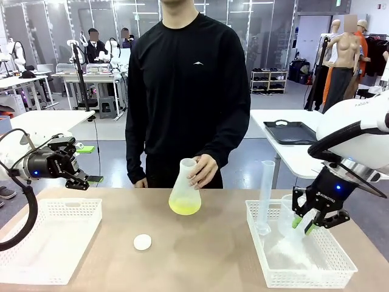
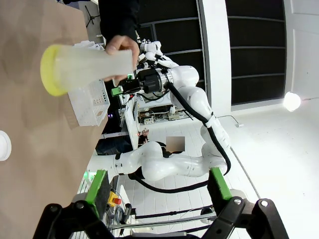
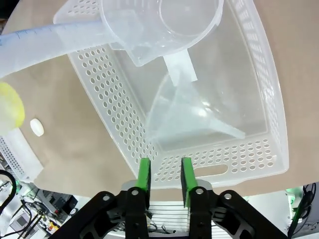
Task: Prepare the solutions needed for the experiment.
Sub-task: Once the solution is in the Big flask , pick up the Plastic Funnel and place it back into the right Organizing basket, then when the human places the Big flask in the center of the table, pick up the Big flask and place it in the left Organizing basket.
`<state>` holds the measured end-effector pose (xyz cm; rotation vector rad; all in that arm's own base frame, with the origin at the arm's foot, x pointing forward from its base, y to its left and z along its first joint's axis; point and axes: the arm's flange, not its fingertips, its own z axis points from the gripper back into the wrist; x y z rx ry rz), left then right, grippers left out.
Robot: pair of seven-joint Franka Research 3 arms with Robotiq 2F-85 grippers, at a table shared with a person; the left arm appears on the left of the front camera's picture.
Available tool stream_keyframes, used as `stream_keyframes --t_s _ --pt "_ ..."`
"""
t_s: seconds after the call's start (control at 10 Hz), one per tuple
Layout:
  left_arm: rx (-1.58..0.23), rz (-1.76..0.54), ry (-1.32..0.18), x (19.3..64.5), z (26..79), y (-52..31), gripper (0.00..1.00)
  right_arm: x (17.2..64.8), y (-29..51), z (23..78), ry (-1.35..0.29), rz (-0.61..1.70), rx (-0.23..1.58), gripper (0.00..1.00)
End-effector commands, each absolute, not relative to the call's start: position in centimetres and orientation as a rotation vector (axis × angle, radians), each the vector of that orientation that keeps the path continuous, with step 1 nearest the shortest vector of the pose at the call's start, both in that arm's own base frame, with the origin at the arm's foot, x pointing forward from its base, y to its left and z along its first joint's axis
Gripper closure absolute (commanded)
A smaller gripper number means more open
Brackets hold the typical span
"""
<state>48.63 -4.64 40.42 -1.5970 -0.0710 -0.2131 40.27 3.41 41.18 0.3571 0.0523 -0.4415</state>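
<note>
1. The solution (image 1: 185,207), pale yellow-green, lies in the bottom of a frosted flask (image 1: 184,182) held just above the desk (image 1: 213,243), with the person's hand (image 1: 204,170) round its neck.
2. The left hand (image 1: 80,179), well left of the flask, is spread wide and empty.
3. The right hand (image 1: 302,225), right of the flask above a white basket (image 1: 304,278), has its fingers slightly parted and grips nothing.

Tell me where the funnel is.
The funnel lies on its side in the white basket on the robot's right, beside the beaker, seen in the right wrist view.
</note>
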Motion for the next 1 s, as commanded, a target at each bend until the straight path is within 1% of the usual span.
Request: stream_keyframes --t_s 0.0,0.1,0.9 --pt "-1.601 -0.219 -0.071 48.53 40.65 -4.66 0.0 41.23 3.75 41.05 0.084 -0.457 0.317 0.54" --pt "-1.601 -0.219 -0.071 48.53 40.65 -4.66 0.0 40.27 3.41 41.18 0.052 -0.442 0.357 0.16" --pt "-1.601 -0.219 -0.071 48.53 40.65 -4.66 0.0 40.27 3.41 41.18 0.052 -0.442 0.357 0.16"
